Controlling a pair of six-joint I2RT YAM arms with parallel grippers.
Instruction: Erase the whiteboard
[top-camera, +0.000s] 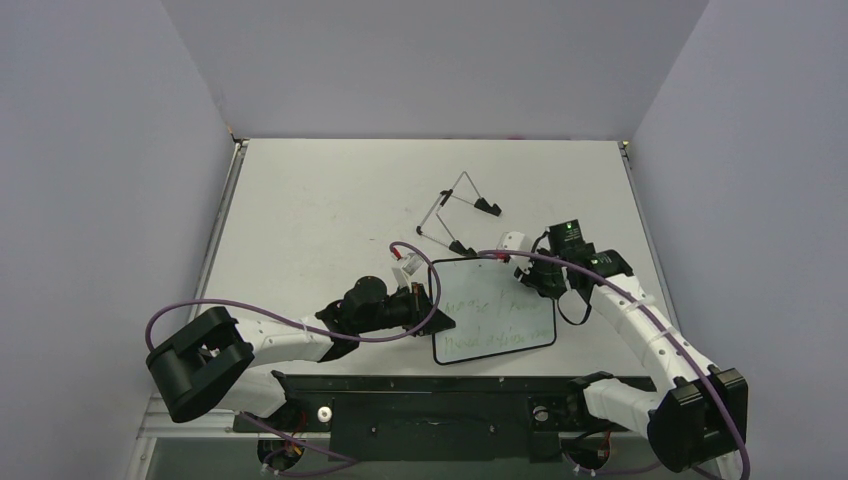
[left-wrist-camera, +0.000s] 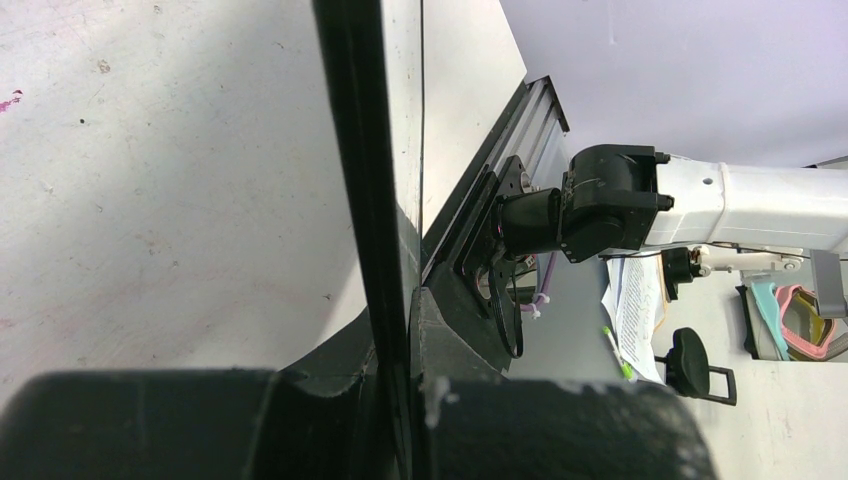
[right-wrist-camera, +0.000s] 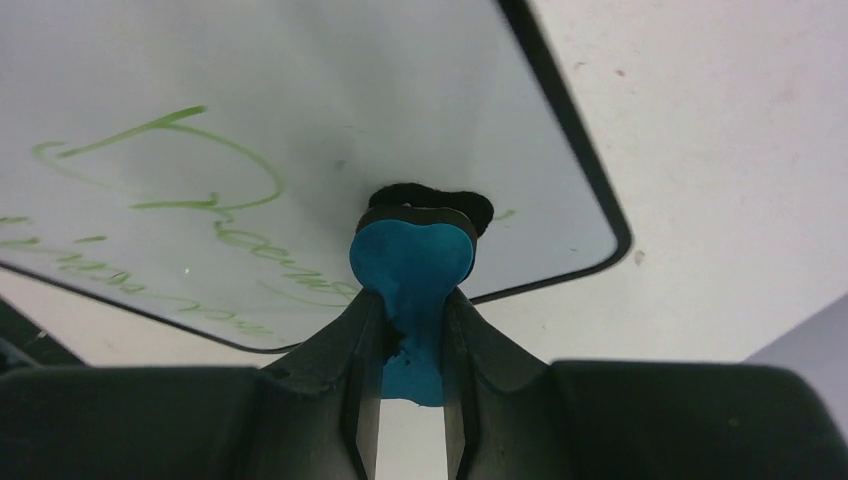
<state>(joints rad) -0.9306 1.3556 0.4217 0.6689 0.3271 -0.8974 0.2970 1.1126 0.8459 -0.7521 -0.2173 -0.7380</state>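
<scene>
the right gripper (right-wrist-camera: 412, 300) fills the bottom of its wrist view, fingers clamped on a blue eraser (right-wrist-camera: 412, 255) whose black felt meets the whiteboard (right-wrist-camera: 250, 120) near a rounded corner. the whiteboard sits at the near middle of the table (top-camera: 320, 200), green handwriting (top-camera: 495, 318) across its face. the left gripper (left-wrist-camera: 392, 340) is pinched tight on the board's left edge, with the black frame between its fingers. just behind the board sits a wire easel stand (top-camera: 455, 212).
</scene>
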